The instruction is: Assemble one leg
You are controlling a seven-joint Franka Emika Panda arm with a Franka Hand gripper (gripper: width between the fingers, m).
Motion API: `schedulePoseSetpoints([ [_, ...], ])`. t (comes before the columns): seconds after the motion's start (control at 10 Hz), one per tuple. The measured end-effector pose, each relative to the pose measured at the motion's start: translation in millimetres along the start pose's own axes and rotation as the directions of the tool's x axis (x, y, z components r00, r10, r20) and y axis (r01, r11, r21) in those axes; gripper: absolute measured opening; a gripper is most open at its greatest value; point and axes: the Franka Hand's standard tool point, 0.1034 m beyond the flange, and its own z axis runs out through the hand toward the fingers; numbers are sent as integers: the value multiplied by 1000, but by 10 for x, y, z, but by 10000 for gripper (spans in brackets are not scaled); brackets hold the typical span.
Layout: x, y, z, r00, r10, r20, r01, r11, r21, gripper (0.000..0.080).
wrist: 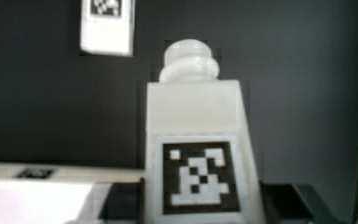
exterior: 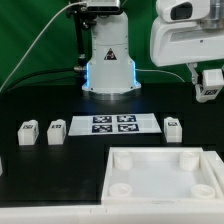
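My gripper [exterior: 208, 90] hangs above the table at the exterior view's right, shut on one leg [exterior: 209, 83], a small white post. In the wrist view this leg [wrist: 197, 110] stands between my dark fingers [wrist: 130, 202], with its black-and-white tag facing the camera and its rounded peg pointing away from my gripper [wrist: 202, 203]. Three more legs stand on the black table: two at the exterior view's left [exterior: 28, 131] [exterior: 56, 131] and one at the right [exterior: 173, 126]. That right one also shows in the wrist view [wrist: 108, 25].
The large white square tray-like piece [exterior: 160, 150] with corner sockets lies at the front. The marker board [exterior: 112, 124] lies in the middle, before the arm's base [exterior: 108, 60]. A white flat edge [wrist: 34, 192] shows in the wrist view; I cannot tell which piece it is.
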Motion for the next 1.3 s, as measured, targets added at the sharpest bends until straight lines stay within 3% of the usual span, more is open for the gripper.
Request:
schedulePoseSetpoints([
  [0.1, 62, 4, -17, 994, -5, -108, 6, 1000, 10, 292],
  [0.2, 230, 157, -101, 981, -81, -177, 83, 997, 3, 292],
  [0.3, 476, 294, -326, 966, -95, -240, 98, 995, 0, 292],
  [0.5, 954, 310, -921, 898, -107, -427, 113, 993, -11, 292],
  [0.7, 1091, 301, -1103, 788, -101, -607, 111, 994, -21, 292],
  [0.8, 1059, 310, -1071, 726, -97, -681, 112, 993, -21, 292],
  [0.9, 1001, 326, -962, 760, -100, -642, 112, 993, -23, 292],
  [1.0, 1024, 321, -994, 758, -102, -644, 114, 993, -23, 292],
  [1.1, 1031, 353, -947, 757, -115, -644, 122, 992, -34, 292],
  [1.3, 1236, 564, -763, 740, -154, -654, 140, 987, -75, 292],
])
